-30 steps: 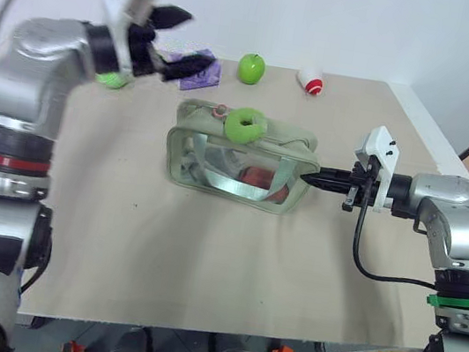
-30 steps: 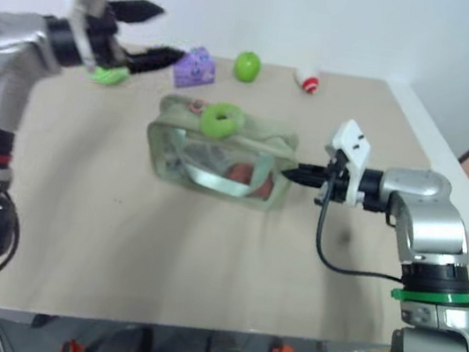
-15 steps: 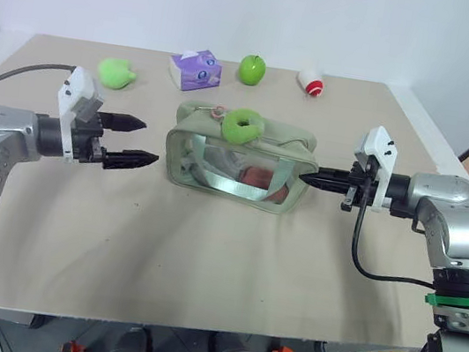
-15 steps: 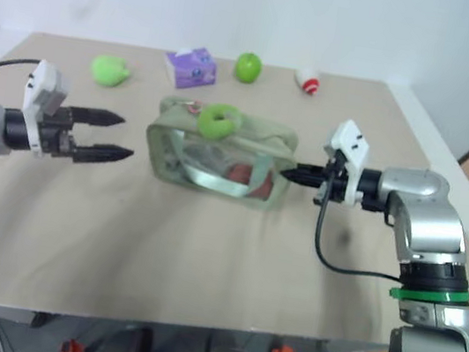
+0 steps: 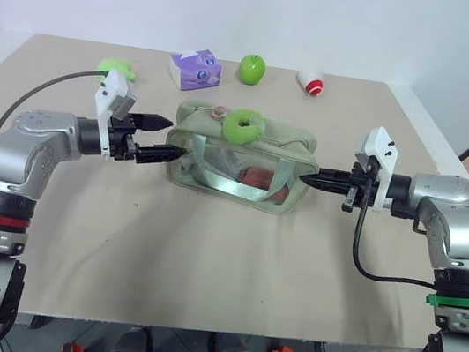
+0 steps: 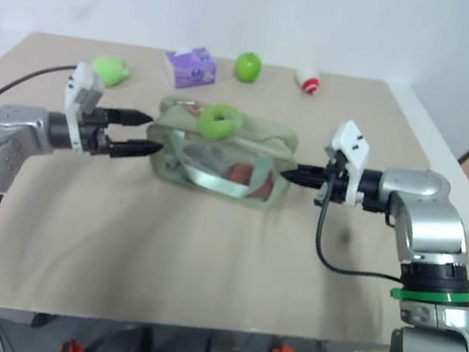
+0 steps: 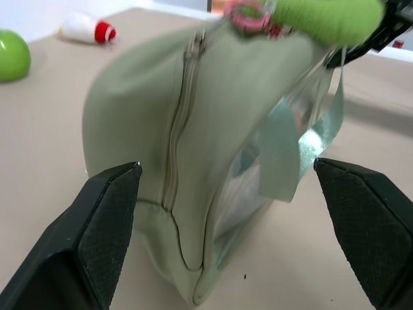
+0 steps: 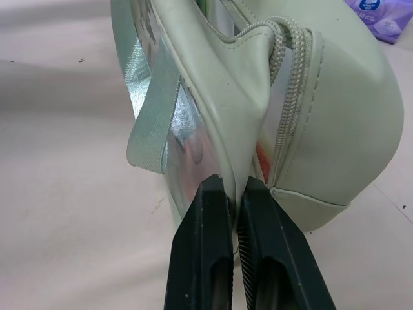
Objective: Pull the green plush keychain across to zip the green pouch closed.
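The right gripper (image 8: 233,194) is closed, its 2 fingers pinching a fold of fabric at the right end of the green pouch (image 5: 285,138). The left gripper (image 5: 162,137) is held wide, its 2 fingers set to either side of the pouch's left end with nothing gripped. The green plush keychain (image 5: 244,127) is perched on the pouch's top, near the left end beside a pinkish clasp (image 5: 219,112) (well short of the right end). A slip is judged possible: if the left fingers close on loose fabric rather than the corner, the pouch could drag or twist once the zipper is pulled. Inside the pouch, something reddish (image 5: 257,177) is glimpsed through the clear window, though its identity cannot be told.
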You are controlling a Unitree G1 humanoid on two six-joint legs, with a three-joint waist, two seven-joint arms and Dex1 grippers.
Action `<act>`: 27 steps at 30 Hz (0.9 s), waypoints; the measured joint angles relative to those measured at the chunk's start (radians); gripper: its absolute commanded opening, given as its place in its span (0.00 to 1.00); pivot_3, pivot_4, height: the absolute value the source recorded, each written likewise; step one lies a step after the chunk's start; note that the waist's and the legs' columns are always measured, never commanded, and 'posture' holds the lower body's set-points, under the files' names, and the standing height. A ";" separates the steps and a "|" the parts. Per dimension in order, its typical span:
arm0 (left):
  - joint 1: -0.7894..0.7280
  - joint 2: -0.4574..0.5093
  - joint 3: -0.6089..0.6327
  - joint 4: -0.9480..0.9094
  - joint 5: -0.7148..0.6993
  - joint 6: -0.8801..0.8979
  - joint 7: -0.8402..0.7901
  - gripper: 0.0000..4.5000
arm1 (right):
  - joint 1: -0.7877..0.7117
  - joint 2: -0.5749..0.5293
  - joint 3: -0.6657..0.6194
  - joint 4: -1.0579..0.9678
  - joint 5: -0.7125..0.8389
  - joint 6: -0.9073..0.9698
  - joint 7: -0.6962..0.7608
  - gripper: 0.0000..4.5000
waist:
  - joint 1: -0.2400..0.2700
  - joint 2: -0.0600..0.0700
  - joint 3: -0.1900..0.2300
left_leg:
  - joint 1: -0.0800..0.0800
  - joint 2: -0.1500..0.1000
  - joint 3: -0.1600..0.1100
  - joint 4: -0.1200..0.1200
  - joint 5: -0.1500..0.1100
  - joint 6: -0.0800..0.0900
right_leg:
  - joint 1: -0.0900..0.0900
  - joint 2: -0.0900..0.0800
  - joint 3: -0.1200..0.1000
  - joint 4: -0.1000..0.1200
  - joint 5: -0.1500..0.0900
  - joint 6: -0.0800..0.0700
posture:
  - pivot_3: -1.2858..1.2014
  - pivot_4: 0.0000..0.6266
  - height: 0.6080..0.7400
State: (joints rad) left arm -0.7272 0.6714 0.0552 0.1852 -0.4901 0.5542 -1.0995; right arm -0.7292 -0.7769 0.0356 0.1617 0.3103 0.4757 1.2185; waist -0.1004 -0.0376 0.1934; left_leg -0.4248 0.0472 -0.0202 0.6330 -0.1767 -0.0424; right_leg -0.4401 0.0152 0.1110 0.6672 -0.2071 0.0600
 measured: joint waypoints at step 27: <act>0.062 0.009 0.071 -0.223 -0.119 0.200 0.110 0.01 | 0.004 -0.002 0.000 -0.003 0.003 0.003 -0.005 0.00 | 0.000 0.000 0.000 | 0.000 0.000 0.000 0.000 0.000 0.000 | 0.000 0.000 0.000 0.000 0.000 0.000 | 0.52 0.24 1.00</act>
State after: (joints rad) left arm -0.6654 0.6807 0.1257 -0.0373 -0.6088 0.7547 -0.9893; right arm -0.7255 -0.7791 0.0354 0.1585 0.3133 0.4790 1.2137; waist -0.1004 -0.0376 0.1934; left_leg -0.4249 0.0471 -0.0203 0.6329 -0.1767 -0.0424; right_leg -0.4402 0.0151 0.1110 0.6672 -0.2070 0.0603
